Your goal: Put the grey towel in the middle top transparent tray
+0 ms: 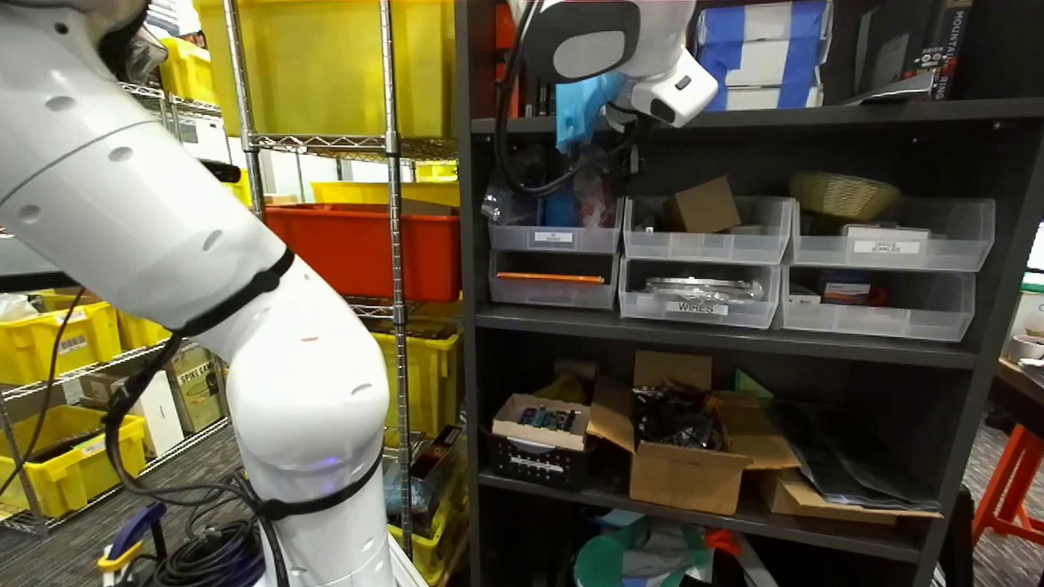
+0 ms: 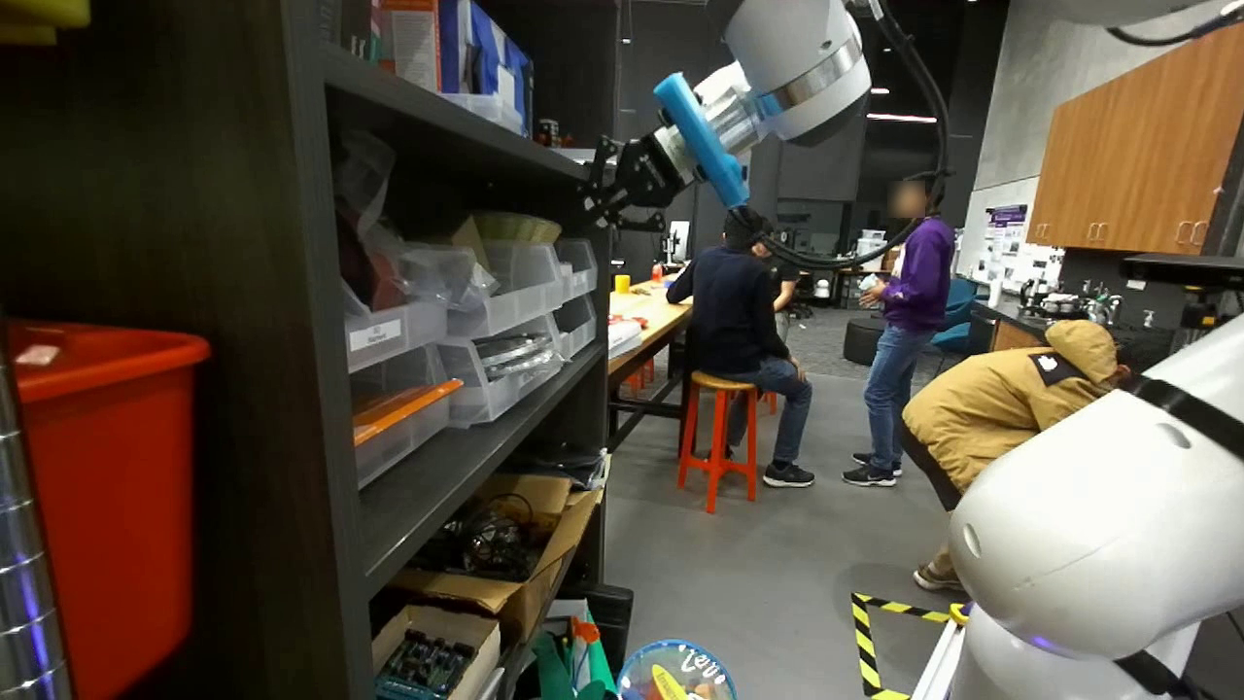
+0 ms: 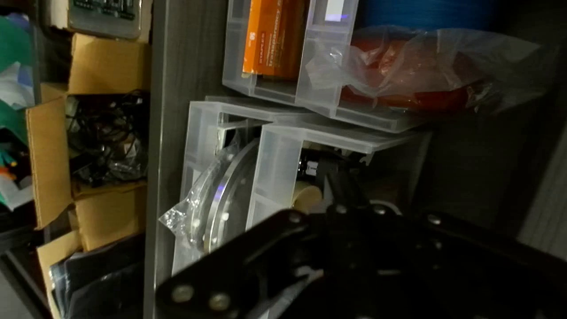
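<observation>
The middle top transparent tray (image 1: 693,246) is a whitish translucent bin above the WIRES bin. It also shows in an exterior view (image 2: 513,311) and in the wrist view (image 3: 274,177). It holds a brown cardboard piece (image 1: 708,205) and a tan rounded thing (image 3: 306,197). My black gripper (image 2: 591,209) hangs in front of the shelf, higher than the tray. In an exterior view the gripper (image 1: 634,159) is dark and partly hidden. In the wrist view its fingers (image 3: 341,184) look closed together, with nothing seen between them. I cannot make out the grey towel.
The upper shelf board (image 1: 775,114) runs above the bins. A bagged spool bin (image 1: 555,238) stands left of the tray, an office supplies bin (image 1: 893,249) right. The WIRES bin (image 1: 697,312) is below. People (image 2: 739,292) are in the background.
</observation>
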Controlling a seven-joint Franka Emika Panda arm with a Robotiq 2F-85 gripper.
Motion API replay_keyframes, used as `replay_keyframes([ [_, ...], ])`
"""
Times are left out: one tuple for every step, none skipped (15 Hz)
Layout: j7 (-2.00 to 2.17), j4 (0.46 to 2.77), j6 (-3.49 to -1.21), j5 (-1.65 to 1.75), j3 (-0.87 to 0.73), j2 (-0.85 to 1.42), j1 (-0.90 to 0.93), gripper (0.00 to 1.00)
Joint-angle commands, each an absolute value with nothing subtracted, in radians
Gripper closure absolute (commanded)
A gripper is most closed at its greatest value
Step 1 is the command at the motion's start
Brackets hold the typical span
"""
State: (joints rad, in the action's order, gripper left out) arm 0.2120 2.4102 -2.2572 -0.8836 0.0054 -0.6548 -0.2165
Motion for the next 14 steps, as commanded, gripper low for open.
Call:
replay_keyframes([
  [0.356, 2.518, -2.413, -0.779, 0.103, -0.824, -0.240, 1.00],
  [0.400, 2.531, -2.449, -0.748, 0.128, -0.859, -0.242, 1.00],
  [0.443, 2.542, -2.476, -0.716, 0.151, -0.888, -0.245, 1.00],
  [0.487, 2.550, -2.504, -0.684, 0.175, -0.917, -0.249, 1.00],
  [0.531, 2.554, -2.524, -0.653, 0.198, -0.946, -0.253, 1.00],
  [0.574, 2.557, -2.548, -0.627, 0.219, -0.969, -0.256, 1.00],
  [0.610, 2.549, -2.553, -0.601, 0.232, -0.987, -0.256, 1.00],
  [0.644, 2.544, -2.566, -0.578, 0.248, -0.999, -0.257, 1.00],
  [0.672, 2.531, -2.569, -0.555, 0.255, -1.001, -0.247, 1.00],
  [0.693, 2.518, -2.569, -0.534, 0.258, -0.999, -0.236, 1.00],
  [0.712, 2.509, -2.572, -0.516, 0.260, -0.997, -0.225, 1.00],
  [0.714, 2.493, -2.567, -0.504, 0.251, -0.984, -0.203, 1.00],
  [0.714, 2.483, -2.562, -0.495, 0.243, -0.974, -0.181, 1.00],
  [0.695, 2.472, -2.555, -0.494, 0.230, -0.961, -0.144, 1.00],
])
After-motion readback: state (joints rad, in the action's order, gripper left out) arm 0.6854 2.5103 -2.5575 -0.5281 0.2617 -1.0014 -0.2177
